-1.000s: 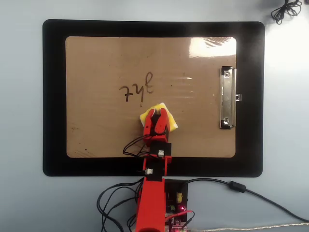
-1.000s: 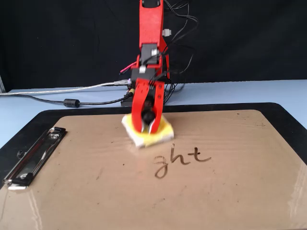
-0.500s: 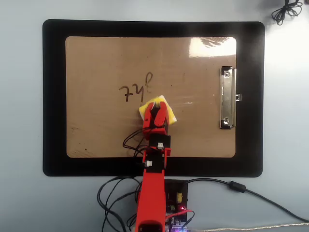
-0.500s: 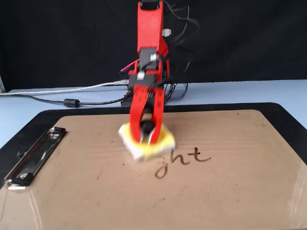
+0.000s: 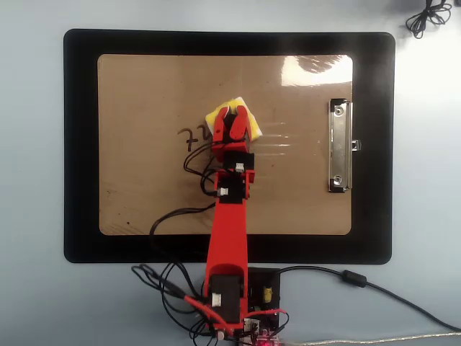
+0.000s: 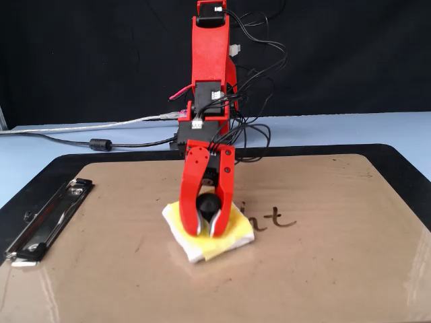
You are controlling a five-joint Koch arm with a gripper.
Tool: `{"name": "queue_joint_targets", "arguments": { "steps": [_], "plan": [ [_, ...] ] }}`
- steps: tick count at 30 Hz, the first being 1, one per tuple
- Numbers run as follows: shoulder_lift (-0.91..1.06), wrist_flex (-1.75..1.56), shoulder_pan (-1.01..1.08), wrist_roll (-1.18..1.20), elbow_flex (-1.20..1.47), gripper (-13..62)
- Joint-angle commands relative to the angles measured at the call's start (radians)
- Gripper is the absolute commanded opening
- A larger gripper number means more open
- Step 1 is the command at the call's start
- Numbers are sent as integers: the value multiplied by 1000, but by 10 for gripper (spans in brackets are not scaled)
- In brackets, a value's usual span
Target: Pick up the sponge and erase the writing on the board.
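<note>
The yellow sponge (image 5: pixel 253 128) lies flat on the tan board (image 5: pixel 144 94), near its middle. My red gripper (image 5: pixel 230 113) comes down on it from above, its jaws shut around the black knob (image 6: pixel 207 204) at the sponge's centre. In the fixed view the sponge (image 6: pixel 236 232) rests on the board (image 6: pixel 323 269) under the gripper (image 6: pixel 205 230). The dark writing (image 5: pixel 191 137) sits just left of the sponge in the overhead view, partly hidden by the arm. In the fixed view the writing (image 6: pixel 273 219) shows to the sponge's right.
The board lies on a larger black mat (image 5: pixel 79 144). Its silver clip (image 5: pixel 340 144) is at the right end in the overhead view and at the left in the fixed view (image 6: pixel 40 222). Loose cables (image 5: pixel 173 216) trail from the arm over the board's near edge.
</note>
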Motion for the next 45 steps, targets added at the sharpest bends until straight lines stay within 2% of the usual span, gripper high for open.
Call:
{"name": "queue_joint_targets", "arguments": {
  "steps": [1,3,5,8,12,15,17,21,23,25,29,31,32,34,37,39,41,45],
  "plan": [
    [265,34,-32,-64,225,-78],
    [477,80,-84,-120,402,-78],
    [555,120,-127,-161,442,-78],
    [439,114,-149,-175,344,-78],
    [71,110,-138,-169,-35,-78],
    [15,129,-132,-167,-120,-78],
    [87,126,-132,-167,0,-78],
    [440,123,-130,-166,370,-78],
    [500,109,-130,-163,436,-78],
    [405,80,-129,-150,347,-78],
    [-20,14,-69,-92,-75,-78],
    [-149,15,-46,-74,-224,-78],
    [-166,21,-41,-67,-258,-78],
    [-103,18,-38,-64,-141,-78],
    [187,18,-35,-61,156,-78],
    [310,14,-34,-61,282,-78],
    [253,5,-37,-64,239,-78],
    [-81,-44,-15,-55,-94,-78]
  ]
}}
